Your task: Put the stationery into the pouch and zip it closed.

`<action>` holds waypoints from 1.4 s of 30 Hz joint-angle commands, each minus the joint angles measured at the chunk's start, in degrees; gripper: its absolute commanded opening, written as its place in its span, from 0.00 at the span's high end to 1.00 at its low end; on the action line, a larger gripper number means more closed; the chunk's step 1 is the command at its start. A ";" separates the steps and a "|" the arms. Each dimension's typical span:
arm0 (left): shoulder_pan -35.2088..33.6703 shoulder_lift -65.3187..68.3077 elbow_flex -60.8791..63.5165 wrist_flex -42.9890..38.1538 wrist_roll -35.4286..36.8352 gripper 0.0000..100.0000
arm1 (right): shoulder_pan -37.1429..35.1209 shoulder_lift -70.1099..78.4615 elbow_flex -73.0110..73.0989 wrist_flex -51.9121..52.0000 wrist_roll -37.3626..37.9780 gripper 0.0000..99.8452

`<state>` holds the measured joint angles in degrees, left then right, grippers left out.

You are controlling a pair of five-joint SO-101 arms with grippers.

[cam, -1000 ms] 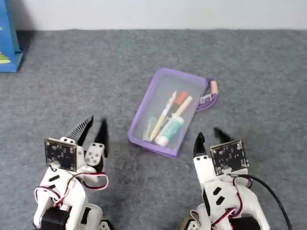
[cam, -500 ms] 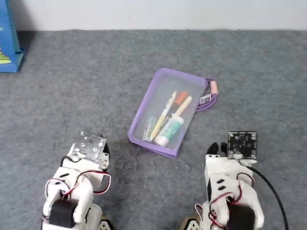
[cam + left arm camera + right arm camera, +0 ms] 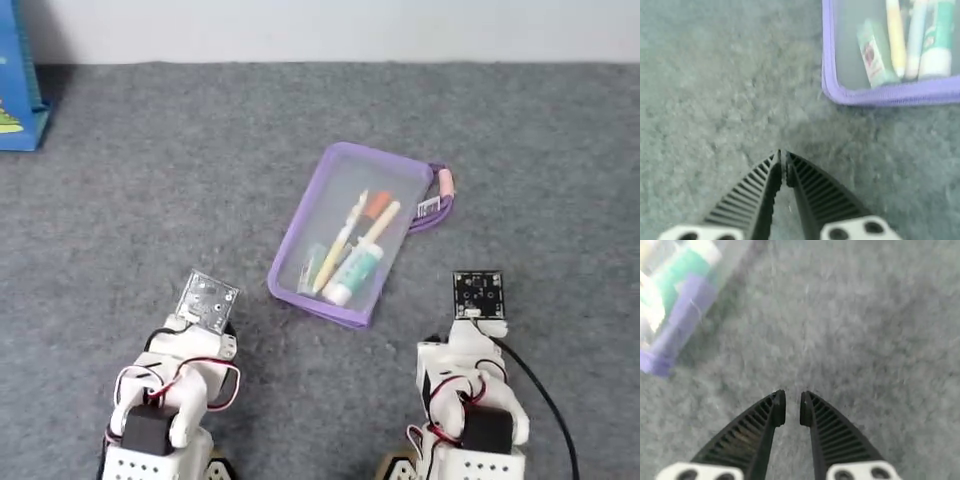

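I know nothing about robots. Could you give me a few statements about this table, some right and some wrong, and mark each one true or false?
1. The stationery lies inside the purple pouch. True.
2. The left gripper holds a pen. False: it is shut on nothing, above bare carpet.
3. A blue box sits near the carpet's far edge. True.
4. The right gripper touches the pouch. False: it is clear of it, over the carpet.
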<state>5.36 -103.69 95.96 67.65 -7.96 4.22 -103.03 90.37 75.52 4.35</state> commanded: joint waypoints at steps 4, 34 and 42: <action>-1.41 -0.70 0.48 0.62 -0.35 0.98 | 0.31 -1.01 3.69 -0.13 -0.70 0.95; -15.56 -0.70 0.48 4.84 -0.62 0.98 | 0.48 -0.92 6.07 -0.40 -0.35 0.95; -15.56 -0.70 0.48 4.84 -0.62 0.98 | 0.48 -0.92 6.07 -0.40 -0.35 0.95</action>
<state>-9.93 -103.69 97.10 72.22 -7.96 4.31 -102.95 95.30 75.52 4.26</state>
